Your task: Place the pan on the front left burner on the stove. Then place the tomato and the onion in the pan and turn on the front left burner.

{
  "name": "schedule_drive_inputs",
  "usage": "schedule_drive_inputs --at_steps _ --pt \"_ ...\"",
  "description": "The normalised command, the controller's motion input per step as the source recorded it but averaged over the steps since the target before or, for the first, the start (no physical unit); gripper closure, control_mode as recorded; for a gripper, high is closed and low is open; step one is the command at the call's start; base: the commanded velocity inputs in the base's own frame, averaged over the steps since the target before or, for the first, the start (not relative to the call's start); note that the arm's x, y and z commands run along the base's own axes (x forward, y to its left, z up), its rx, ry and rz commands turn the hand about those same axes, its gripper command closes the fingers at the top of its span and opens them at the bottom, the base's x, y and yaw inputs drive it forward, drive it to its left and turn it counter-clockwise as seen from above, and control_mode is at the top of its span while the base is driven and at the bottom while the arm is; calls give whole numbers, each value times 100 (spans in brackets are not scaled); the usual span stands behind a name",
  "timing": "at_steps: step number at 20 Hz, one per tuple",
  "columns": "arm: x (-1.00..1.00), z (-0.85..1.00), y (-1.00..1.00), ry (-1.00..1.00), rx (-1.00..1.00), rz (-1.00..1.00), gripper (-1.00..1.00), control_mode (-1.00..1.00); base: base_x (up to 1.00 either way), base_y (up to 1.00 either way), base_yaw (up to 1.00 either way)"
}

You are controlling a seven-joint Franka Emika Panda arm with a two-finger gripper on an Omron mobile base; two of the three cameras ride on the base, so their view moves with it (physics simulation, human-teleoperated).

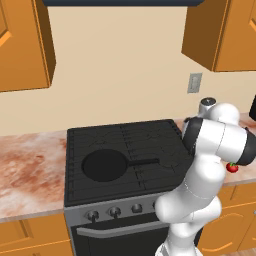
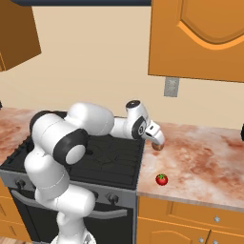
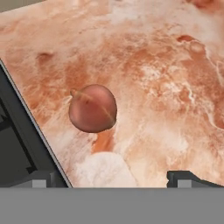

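While the stove [image 1: 125, 165] spans the middle of the marbled counter [image 2: 205, 162], the pan [image 1: 103, 165] sits on the front left burner [image 1: 97, 172], its handle pointing right. To the right of the stove the gripper [image 3: 111, 177] hangs over the counter with its fingers [image 3: 186, 177] spread wide apart, holding nothing. In the hand view the onion [image 3: 92, 108] lies on the counter between the two tips and beyond them, apparently not touching either, just beside the stove's edge. Nearer the counter's front edge, well apart from the onion, rests the tomato [image 2: 161, 179]
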Motion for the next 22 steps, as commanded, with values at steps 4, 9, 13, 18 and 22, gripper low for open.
schedule_drive_inputs --at_steps 4,9,13,18,22 --pt "0 0 -8 -2 0 6 -100 -100 0 0 0" --pt "6 0 -7 0 0 6 -100 -100 0 0 0" --pt "7 -1 -6 0 0 6 -100 -100 0 0 0" --pt "17 -6 -1 0 0 7 -100 -100 0 0 0" --pt "19 -9 0 0 0 7 -100 -100 0 0 0"
